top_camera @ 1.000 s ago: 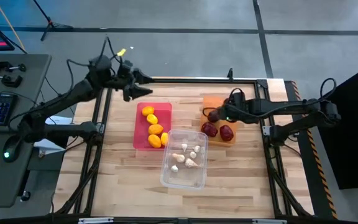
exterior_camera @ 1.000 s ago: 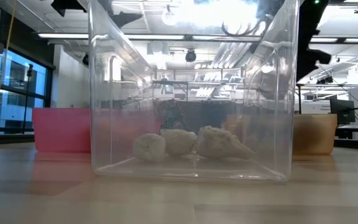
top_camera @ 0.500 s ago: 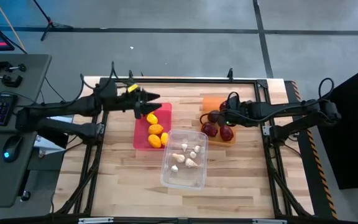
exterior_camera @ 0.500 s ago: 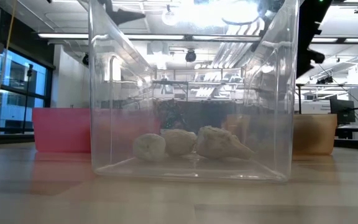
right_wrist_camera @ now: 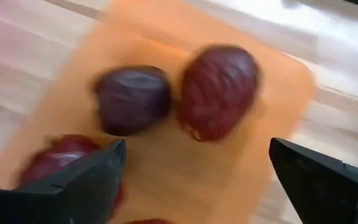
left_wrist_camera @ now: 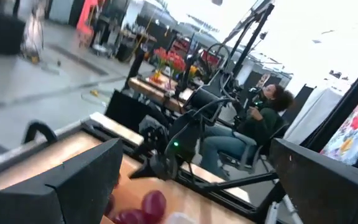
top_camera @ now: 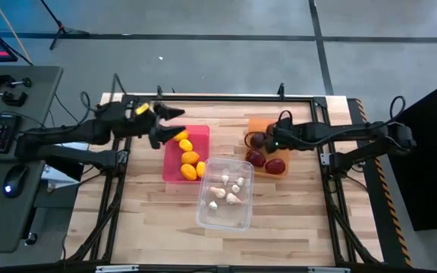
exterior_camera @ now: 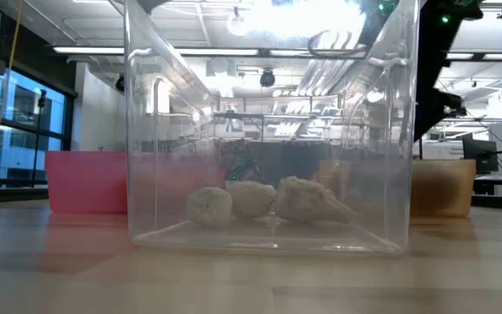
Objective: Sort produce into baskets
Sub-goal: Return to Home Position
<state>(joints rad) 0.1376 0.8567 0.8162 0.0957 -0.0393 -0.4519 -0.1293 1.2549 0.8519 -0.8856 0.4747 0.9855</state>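
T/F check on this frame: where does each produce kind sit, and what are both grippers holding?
1. The garlic-like bulbs lie in the clear bin. True.
2. The lemon-like ovals lie in the orange bin. False: they lie in the pink bin.
3. The right gripper is shut on a beet-like piece. False: it is open and empty above the orange bin, where the beet-like pieces lie.
4. The left gripper is open and empty. True.

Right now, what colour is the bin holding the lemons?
Pink. The bin around the lemons shows best in the high view.
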